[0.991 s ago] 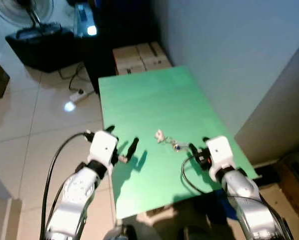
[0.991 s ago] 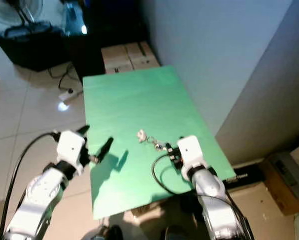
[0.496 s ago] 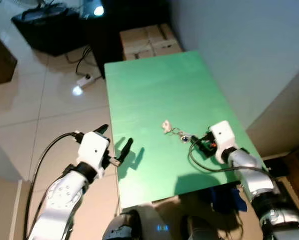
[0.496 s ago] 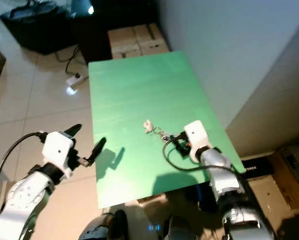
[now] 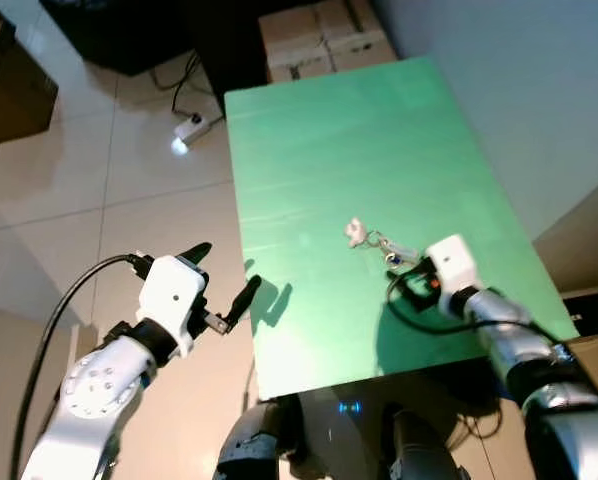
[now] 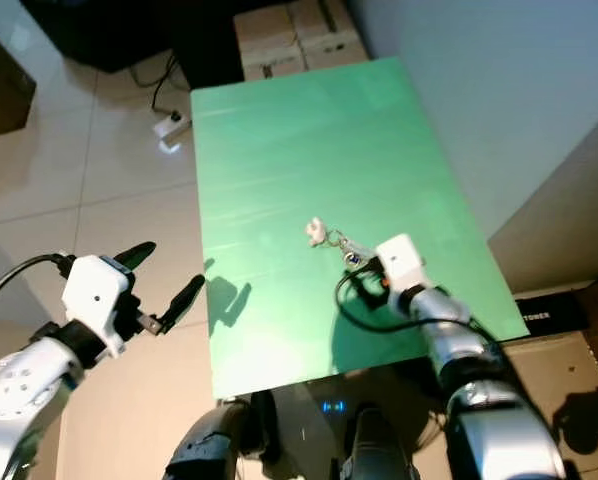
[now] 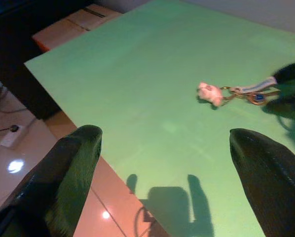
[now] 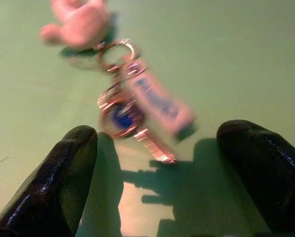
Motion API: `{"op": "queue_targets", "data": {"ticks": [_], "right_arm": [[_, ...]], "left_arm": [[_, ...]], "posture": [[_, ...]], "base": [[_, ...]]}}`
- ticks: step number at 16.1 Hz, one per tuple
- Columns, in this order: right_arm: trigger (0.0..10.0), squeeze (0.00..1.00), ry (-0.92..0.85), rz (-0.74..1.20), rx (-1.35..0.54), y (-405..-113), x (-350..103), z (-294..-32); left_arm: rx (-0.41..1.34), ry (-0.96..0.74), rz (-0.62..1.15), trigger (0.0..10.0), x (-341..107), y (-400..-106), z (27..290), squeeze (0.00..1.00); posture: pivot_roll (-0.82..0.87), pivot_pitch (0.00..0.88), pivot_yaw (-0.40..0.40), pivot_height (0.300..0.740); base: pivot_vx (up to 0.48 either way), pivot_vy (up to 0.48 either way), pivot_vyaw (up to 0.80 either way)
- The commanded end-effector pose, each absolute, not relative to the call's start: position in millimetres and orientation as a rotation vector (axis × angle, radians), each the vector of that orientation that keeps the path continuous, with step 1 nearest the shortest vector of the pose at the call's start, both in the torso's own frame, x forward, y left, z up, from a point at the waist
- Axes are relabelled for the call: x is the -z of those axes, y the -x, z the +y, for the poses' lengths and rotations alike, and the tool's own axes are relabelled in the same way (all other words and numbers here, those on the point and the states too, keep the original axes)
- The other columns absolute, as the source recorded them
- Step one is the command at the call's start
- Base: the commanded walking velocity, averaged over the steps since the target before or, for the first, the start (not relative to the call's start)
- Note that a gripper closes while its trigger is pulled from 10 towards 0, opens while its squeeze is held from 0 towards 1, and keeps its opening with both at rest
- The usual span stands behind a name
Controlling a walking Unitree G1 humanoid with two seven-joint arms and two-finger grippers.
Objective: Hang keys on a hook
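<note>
A bunch of keys [image 5: 387, 250] with a pink charm [image 5: 355, 231] and a blue-lettered tag lies flat on the green table [image 5: 339, 140], near its right front part. My right gripper [image 5: 405, 274] is low over the table just to the right of the keys, open. In the right wrist view the keys [image 8: 137, 106] lie just ahead of the two spread fingertips [image 8: 76, 148], untouched. My left gripper [image 5: 222, 276] is open and holds nothing. It hangs over the floor at the table's left edge. The left wrist view shows the keys [image 7: 246, 91] far across the table.
Cardboard boxes [image 5: 324, 30] stand on the floor beyond the table's far end. A white power strip [image 5: 191, 128] with cables lies on the tiled floor to the left. A pale wall [image 5: 539, 90] runs along the table's right side.
The camera has tilted and shifted, so the table sits higher in view. My left gripper has drawn back from the table to beside its left edge. My right gripper has come down to the keys, still open.
</note>
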State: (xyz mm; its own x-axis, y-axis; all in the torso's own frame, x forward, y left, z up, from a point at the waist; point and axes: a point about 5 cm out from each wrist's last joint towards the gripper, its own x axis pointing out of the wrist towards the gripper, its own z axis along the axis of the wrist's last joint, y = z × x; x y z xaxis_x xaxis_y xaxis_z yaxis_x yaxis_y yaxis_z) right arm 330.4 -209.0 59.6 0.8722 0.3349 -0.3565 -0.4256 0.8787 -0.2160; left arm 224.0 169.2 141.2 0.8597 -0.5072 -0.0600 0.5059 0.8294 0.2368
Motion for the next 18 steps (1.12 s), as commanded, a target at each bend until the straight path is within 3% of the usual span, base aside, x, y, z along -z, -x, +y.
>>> {"op": "queue_targets", "data": {"ticks": [1, 7, 9, 14, 18], "right_arm": [[10.0, 0.00, 0.285, 0.313, -0.377, -330, -59, -213], [10.0, 0.00, 0.279, 0.364, -0.444, -331, -59, -213], [4.2, 0.00, 0.299, 0.387, -0.501, -329, -56, -211], [0.0, 0.00, 0.316, 0.375, -0.510, -329, -58, -213], [0.0, 0.00, 0.319, 0.387, -0.503, -328, -56, -213]], "left_arm": [[0.547, -0.247, 0.015, 10.0, -143, -218, 176, 0.00], [0.515, -0.242, 0.012, 10.0, -145, -219, 174, 0.00], [0.510, -0.241, 0.006, 10.0, -146, -222, 174, 0.00], [0.508, -0.244, 0.005, 10.0, -147, -224, 175, 0.00], [0.500, -0.242, 0.004, 10.0, -147, -225, 177, 0.00]], "posture": [[0.14, 0.349, 0.150, 0.740], [0.12, 0.307, 0.118, 0.740], [0.12, 0.301, 0.120, 0.740], [0.12, 0.296, 0.121, 0.740], [0.12, 0.292, 0.116, 0.740]], "base": [[0.000, 0.000, 0.00], [0.000, 0.000, 0.00], [0.000, 0.000, 0.00], [0.000, 0.000, 0.00], [0.000, 0.000, 0.00]]}}
